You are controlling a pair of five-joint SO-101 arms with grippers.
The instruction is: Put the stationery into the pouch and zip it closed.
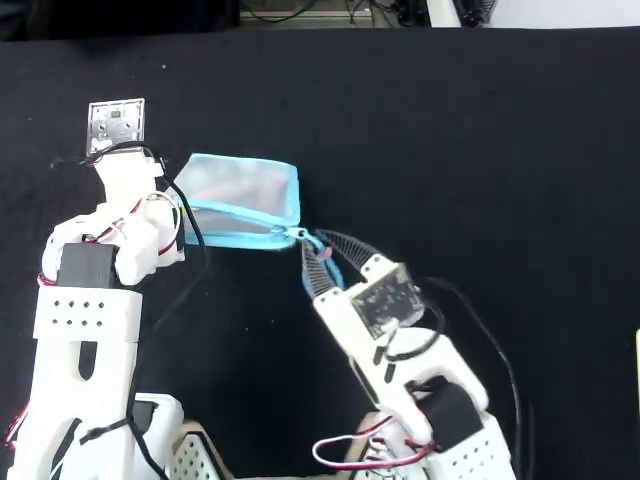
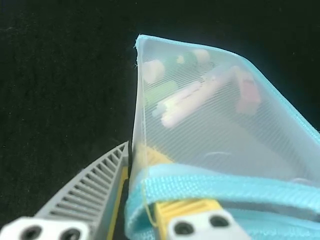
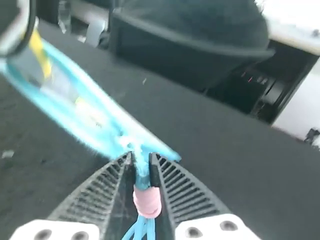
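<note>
The light blue mesh pouch (image 1: 245,200) lies left of the table's centre, and its zipper slider (image 1: 297,236) sits at the pouch's right corner. Through the mesh (image 2: 210,130) I see several pens and an eraser inside. My left gripper (image 1: 178,215) is at the pouch's left end, shut on its blue edge band (image 2: 200,187), with a grey finger (image 2: 90,192) on one side and a yellow-padded one on the other. My right gripper (image 1: 312,258) is shut on the blue zipper pull cord (image 3: 142,172), just ahead of its pink bead (image 3: 147,201).
The black cloth covers the whole table (image 1: 480,150). A small square silver object (image 1: 116,122) is mounted on the left arm's wrist. Cables and equipment sit beyond the far edge. Open cloth stretches to the right and behind the pouch.
</note>
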